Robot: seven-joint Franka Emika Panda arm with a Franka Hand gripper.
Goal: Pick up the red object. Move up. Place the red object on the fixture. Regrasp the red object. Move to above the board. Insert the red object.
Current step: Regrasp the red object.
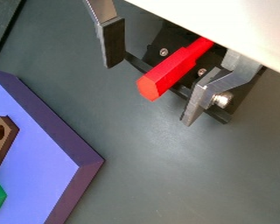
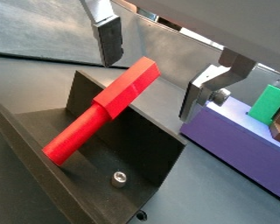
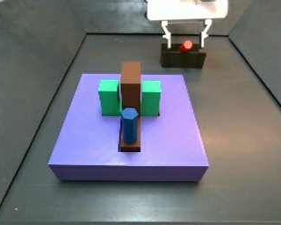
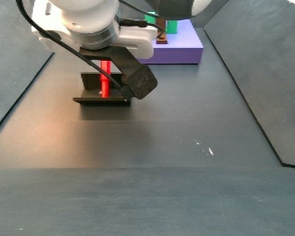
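Red stick [image 2: 105, 108]: a short bright red bar lying tilted against the fixture, its upper end leaning over the raised back edge and its lower end pointing down toward the base plate. In a side view [image 3: 188, 44] it shows as a small red spot on top of the dark block.
Fixture [image 2: 130, 149]: a dark U-shaped channel with a base plate between two raised walls, standing on the grey floor [image 4: 175, 175]; a small metal screw sits in the plate.
Gripper [image 1: 157, 66]: hanging just over the fixture, its two silver fingers [image 1: 206, 94] spread wide on either side of the red stick. There is clear space between each plate and the stick, so nothing is held.
Gripper in the side views: at the far end of the floor, straight above the fixture [image 3: 184, 56].
Board [image 3: 129, 132]: a flat purple slab, well apart from the fixture.
On the board: green blocks [image 3: 110, 97], a long brown bar [image 3: 131, 88] between them, and an upright blue peg [image 3: 129, 126] near the bar's front end.
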